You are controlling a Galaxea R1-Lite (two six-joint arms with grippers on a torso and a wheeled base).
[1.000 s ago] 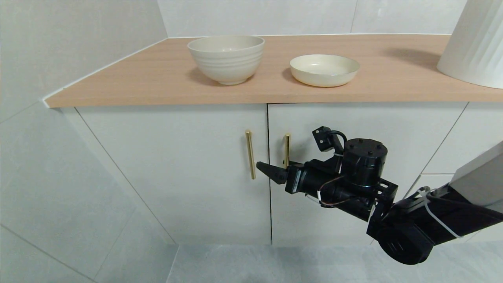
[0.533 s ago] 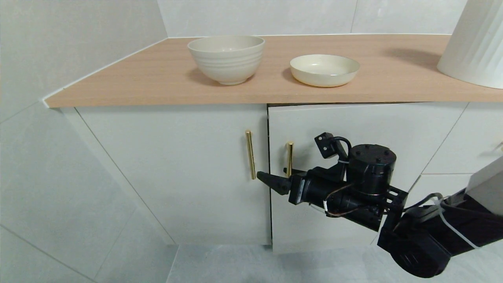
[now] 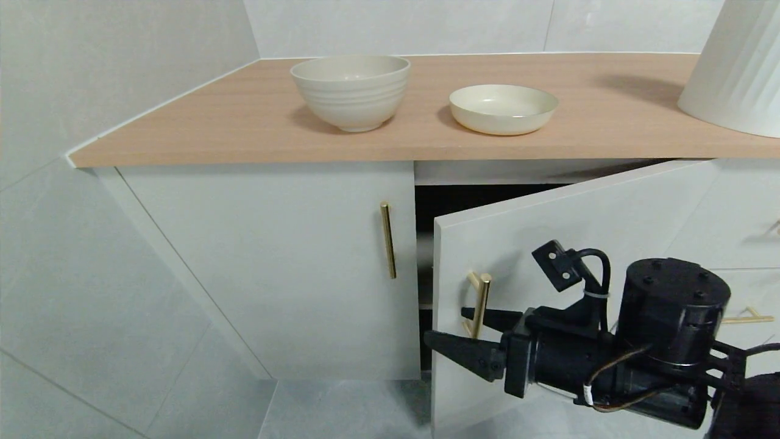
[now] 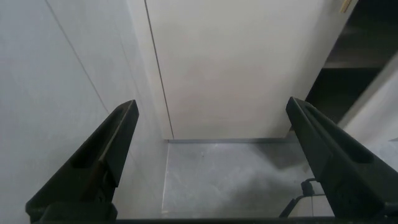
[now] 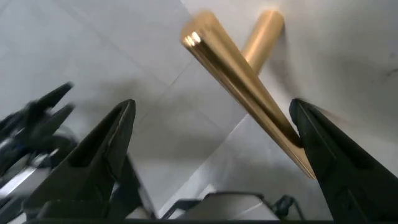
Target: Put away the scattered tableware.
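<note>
A deep ribbed cream bowl (image 3: 350,91) and a shallow cream bowl (image 3: 503,108) stand side by side on the wooden countertop (image 3: 244,128). Below them the right cabinet door (image 3: 579,225) is swung partly out, showing a dark interior (image 3: 469,198). My right gripper (image 3: 445,325) is open at this door's gold handle (image 3: 481,305), one finger on each side of the bar. In the right wrist view the handle (image 5: 242,106) crosses between the fingers of the gripper (image 5: 211,106). My left gripper (image 4: 211,104) is open and holds nothing, low in front of the closed left door (image 4: 236,62).
A tall white ribbed container (image 3: 737,67) stands on the counter's far right. The left door has its own gold handle (image 3: 387,239). Another gold handle (image 3: 746,317) shows on the cabinet front farther right. Tiled wall runs along the left, grey floor (image 4: 230,174) below.
The right cabinet door has gone from closed to partly open. My right gripper has drawn back and down towards the camera with the handle between its fingers.
</note>
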